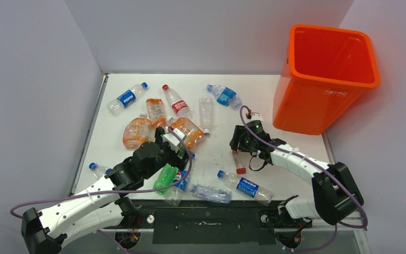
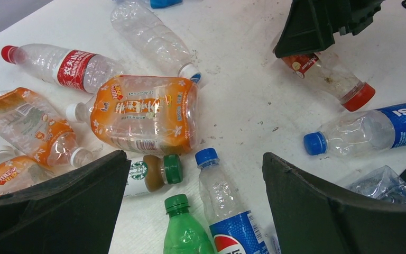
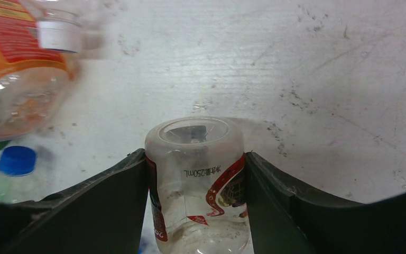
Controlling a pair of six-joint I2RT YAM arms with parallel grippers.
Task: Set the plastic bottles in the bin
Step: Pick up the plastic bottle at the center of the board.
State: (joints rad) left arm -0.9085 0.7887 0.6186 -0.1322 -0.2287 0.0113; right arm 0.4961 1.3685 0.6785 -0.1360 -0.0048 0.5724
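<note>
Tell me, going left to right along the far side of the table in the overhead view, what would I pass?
Blue-capped Pepsi bottle → red-capped bottle → clear bottle → crushed blue-labelled bottle → orange bin.

1. Even, diffuse light is coming from above, keeping the white counter [image 1: 261, 87] bright in the top view; only short, soft shadows are lying beneath the bottles [image 1: 128, 98].
2. The orange bin [image 1: 301, 100] at the counter's far right corner is looking heavily saturated, almost glowing.
3. In the left wrist view, small highlights are glinting on the orange-tinted bottle [image 2: 148, 114], while the left jaws are sitting dark and slightly soft.
4. In the right wrist view, the clear bottle [image 3: 195, 180] between the right jaws is showing sharp, readable print; the orange-labelled bottle [image 3: 21, 58] beside it is smearing with blur, and a blue cap [image 3: 17, 160] is falling out of focus.
</note>
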